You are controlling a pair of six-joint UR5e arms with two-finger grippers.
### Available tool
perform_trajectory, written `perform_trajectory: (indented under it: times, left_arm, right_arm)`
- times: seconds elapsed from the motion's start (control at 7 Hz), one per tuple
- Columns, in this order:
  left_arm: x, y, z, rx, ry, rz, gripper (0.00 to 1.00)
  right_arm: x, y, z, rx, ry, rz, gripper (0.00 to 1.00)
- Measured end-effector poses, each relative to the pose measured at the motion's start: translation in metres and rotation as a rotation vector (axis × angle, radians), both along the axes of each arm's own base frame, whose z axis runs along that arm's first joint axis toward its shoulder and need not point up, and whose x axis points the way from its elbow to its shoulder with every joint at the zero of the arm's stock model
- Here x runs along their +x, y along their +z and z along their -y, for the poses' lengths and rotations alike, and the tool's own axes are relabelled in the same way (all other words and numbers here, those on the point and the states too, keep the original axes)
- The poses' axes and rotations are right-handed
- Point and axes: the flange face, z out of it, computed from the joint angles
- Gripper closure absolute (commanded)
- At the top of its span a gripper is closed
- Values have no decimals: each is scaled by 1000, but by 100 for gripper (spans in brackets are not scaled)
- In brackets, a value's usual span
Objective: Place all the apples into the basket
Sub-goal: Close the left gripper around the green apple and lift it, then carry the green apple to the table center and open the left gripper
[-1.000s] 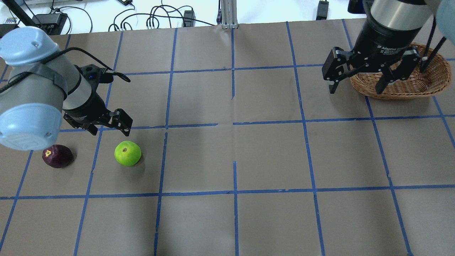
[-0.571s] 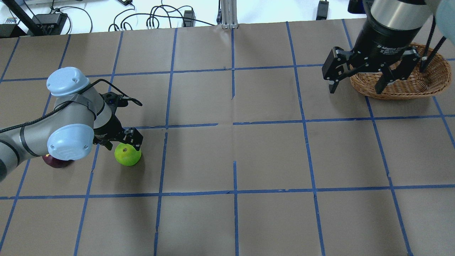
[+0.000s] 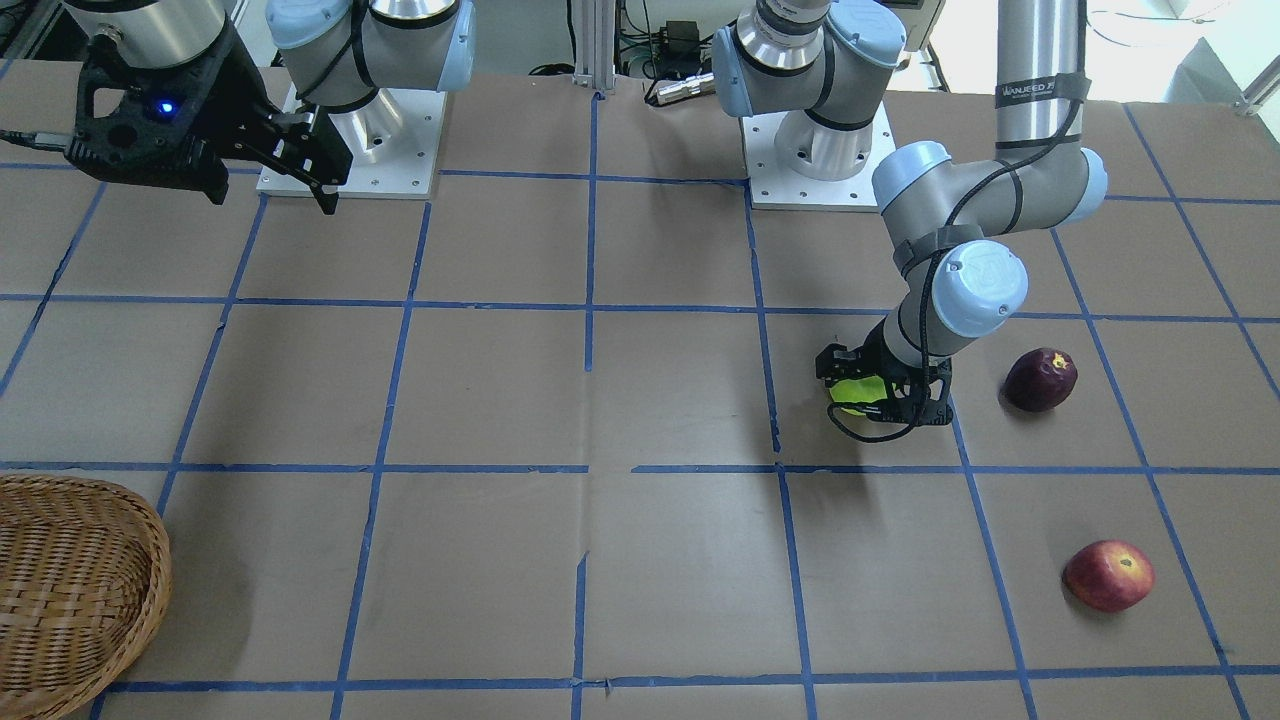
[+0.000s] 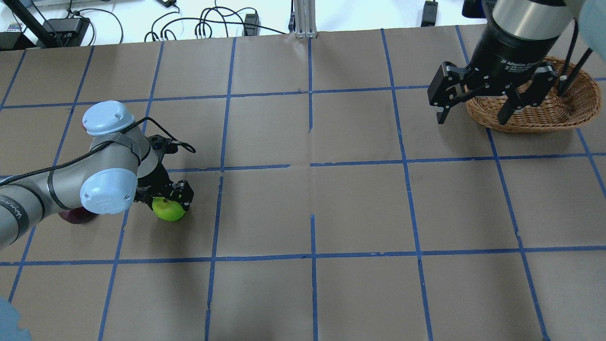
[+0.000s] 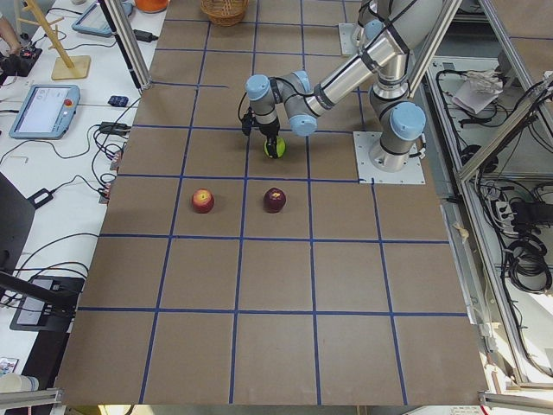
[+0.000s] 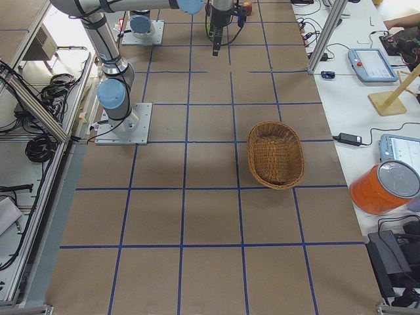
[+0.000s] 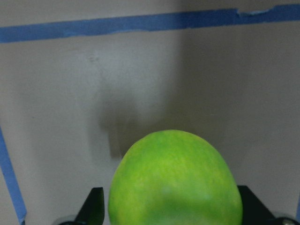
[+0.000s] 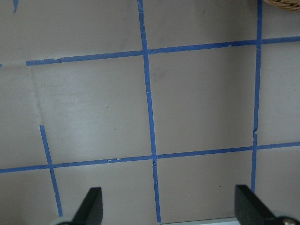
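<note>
The lime green apple (image 4: 169,210) sits on the table at the left in the overhead view, at the right in the front view (image 3: 853,392). My left gripper (image 4: 163,199) is low over it and open, with a finger on each side; the wrist view shows the apple (image 7: 176,180) between the fingertips (image 7: 93,206). The dark maroon apple (image 3: 1040,380) lies beside it, half hidden under my left arm in the overhead view (image 4: 73,216). The red apple (image 3: 1108,575) lies further out, almost hidden under my left arm in the overhead view. My right gripper (image 4: 473,116) is open and empty, high beside the wicker basket (image 4: 544,113).
The table is brown paper with a blue tape grid (image 4: 311,163). The basket (image 3: 130,560) stands at the table's far right corner from the robot. Cables and power bricks (image 4: 203,26) lie beyond the far edge. Both arm bases (image 3: 820,150) are bolted to the near side.
My left arm has come down and forward onto the green apple, so its fingers now straddle it. The arm now covers part of the maroon apple. The right arm has barely moved.
</note>
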Motion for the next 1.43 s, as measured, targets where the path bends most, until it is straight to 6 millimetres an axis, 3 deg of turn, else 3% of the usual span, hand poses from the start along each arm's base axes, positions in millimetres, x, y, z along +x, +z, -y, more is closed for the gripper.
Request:
perform_trajectory:
  times: [0.14, 0.29, 0.43, 0.57, 0.71, 0.86, 1.0, 1.14, 1.43]
  left_arm:
    - [-3, 8, 8, -20, 31, 0, 95]
    - [-17, 28, 27, -33, 84, -11, 95]
    - [-46, 57, 52, -25, 132, -29, 95]
    - [-92, 85, 75, -25, 194, -47, 95]
    - [-155, 99, 91, -40, 256, -68, 95]
    - [-218, 95, 92, -66, 288, -79, 95]
    - [-272, 74, 84, -94, 308, -85, 82]
    - [-304, 46, 77, -113, 318, -89, 1]
    - [-324, 9, 69, -133, 316, -78, 0]
  right_arm:
    - [0, -1, 1, 3, 5, 0, 0]
    - [0, -2, 1, 5, 5, 3, 0]
    - [-1, -2, 1, 7, 3, 2, 0]
    - [-3, -3, 2, 8, -1, -2, 0]
    - [-4, -5, 2, 12, -4, -2, 0]
    - [-4, -11, 2, 23, -7, -2, 0]
    - [-5, -19, 1, 40, -12, -3, 0]
    - [-5, -25, 1, 52, -16, -4, 0]
    - [-4, -30, 4, 48, -15, -3, 0]
